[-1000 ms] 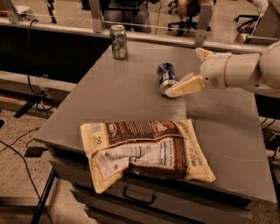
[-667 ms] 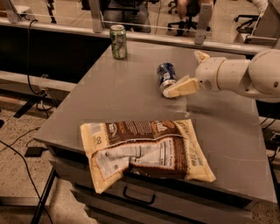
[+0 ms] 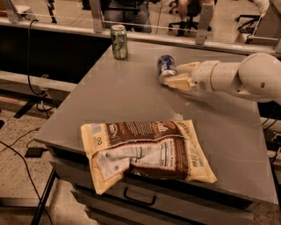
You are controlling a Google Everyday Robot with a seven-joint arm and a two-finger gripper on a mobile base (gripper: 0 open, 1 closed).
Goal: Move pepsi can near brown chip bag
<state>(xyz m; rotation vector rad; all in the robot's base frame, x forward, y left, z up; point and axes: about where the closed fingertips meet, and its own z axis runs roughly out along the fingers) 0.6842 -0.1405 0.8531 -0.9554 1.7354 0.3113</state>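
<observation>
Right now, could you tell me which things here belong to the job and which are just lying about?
Job: pepsi can; brown chip bag; gripper, right at the pepsi can.
Lying about: green soda can, upright at the far corner of the table.

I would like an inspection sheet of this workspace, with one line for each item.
Surface: grey table, flat top.
Job's things: blue soda can at the far side, at the pincer; brown chip bag flat at the near edge, apart from the can.
Clutter: green soda can upright near the far left corner.
Pincer: pincer at the blue can; arm enters from the right.
Cables: black cables on the floor, left of the table.
Surroundings: drawer handle below the bag; office chairs behind.
</observation>
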